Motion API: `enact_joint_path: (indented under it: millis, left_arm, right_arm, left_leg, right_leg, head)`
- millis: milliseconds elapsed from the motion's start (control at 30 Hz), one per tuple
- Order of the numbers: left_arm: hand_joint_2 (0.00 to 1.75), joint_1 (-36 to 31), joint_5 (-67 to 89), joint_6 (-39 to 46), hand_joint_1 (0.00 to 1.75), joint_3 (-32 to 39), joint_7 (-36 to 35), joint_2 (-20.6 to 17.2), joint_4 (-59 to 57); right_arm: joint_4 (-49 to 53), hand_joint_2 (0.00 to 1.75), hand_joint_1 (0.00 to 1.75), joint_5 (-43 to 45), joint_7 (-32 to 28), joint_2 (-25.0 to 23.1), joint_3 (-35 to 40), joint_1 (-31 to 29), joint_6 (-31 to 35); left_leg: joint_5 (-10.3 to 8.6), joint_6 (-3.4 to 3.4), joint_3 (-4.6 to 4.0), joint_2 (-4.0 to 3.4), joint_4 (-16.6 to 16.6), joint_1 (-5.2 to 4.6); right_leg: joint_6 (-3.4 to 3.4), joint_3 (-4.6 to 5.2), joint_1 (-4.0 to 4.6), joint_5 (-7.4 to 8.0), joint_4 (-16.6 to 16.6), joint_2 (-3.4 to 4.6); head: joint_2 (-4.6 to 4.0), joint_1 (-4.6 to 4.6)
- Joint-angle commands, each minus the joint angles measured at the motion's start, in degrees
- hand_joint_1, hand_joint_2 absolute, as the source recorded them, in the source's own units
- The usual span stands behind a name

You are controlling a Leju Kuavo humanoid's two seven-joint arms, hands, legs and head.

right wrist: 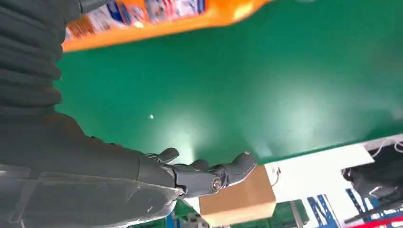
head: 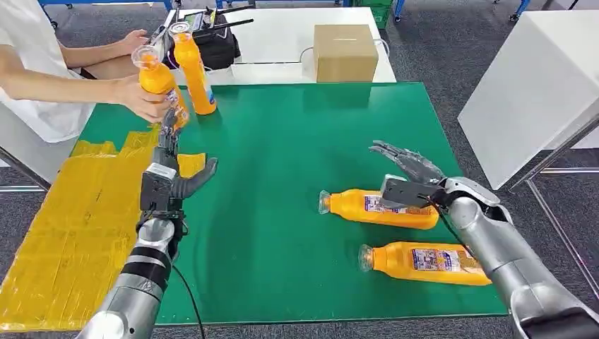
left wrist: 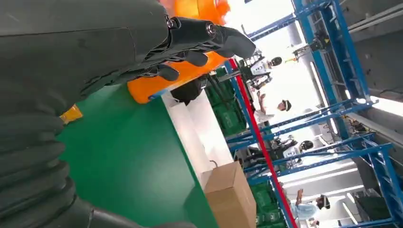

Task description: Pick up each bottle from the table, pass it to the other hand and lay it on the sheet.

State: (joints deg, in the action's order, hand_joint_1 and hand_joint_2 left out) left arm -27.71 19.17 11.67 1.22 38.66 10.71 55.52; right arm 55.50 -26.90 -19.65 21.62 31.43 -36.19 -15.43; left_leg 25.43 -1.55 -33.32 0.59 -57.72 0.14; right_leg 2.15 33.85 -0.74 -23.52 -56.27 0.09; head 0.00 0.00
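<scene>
Here, at the head view's upper left, the left hand (head: 172, 176) reaches with fingers spread toward a bottle (head: 161, 83) gripped by a person's hand (head: 143, 99); whether its fingertips touch cannot be told. A second upright bottle (head: 194, 67) stands just beside. At right centre, the right hand (head: 408, 173), fingers apart, hovers over a lying bottle (head: 378, 208); another (head: 424, 263) lies nearer the green mat's (head: 282, 212) lower edge. The yellow sheet (head: 63, 240) occupies the left. The left wrist view shows fingers (left wrist: 209, 35) against the orange bottle.
</scene>
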Motion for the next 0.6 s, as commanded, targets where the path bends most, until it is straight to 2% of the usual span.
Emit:
enact_joint_path:
  millis: [33,300,600]
  left_arm:
    - [1.75,-3.95,-0.86,-0.49,0.0,1.32,0.38,-0.82,-6.79]
    - [1.75,-4.22,-1.72,-1.21,0.0,1.09,0.47,-0.78,-7.26]
    - [1.75,-3.55,-2.82,-2.93,0.0,1.34,0.77,-0.95,-6.57]
  right_arm:
    - [5.12,1.75,0.0,1.5,0.26,7.72,1.71,6.65,0.06]
    - [0.5,1.75,0.0,-1.86,0.62,4.82,1.64,9.56,3.3]
    - [-3.7,1.75,0.0,-7.21,2.68,2.26,0.67,9.68,7.18]
  left_leg:
    - [0.05,0.03,0.17,0.17,0.04,0.04]
    - [0.08,0.07,0.23,-0.04,0.07,0.06]
    - [0.08,0.04,0.19,-0.12,0.06,0.04]
  right_leg:
    - [-0.04,-0.26,0.05,-0.07,0.1,-0.21]
    - [-0.09,-0.27,0.07,-0.03,0.13,-0.03]
    - [-0.05,-0.2,0.07,-0.02,0.1,0.05]
  head:
    - [0.0,0.02]
    - [0.0,0.0]
    - [0.0,0.0]
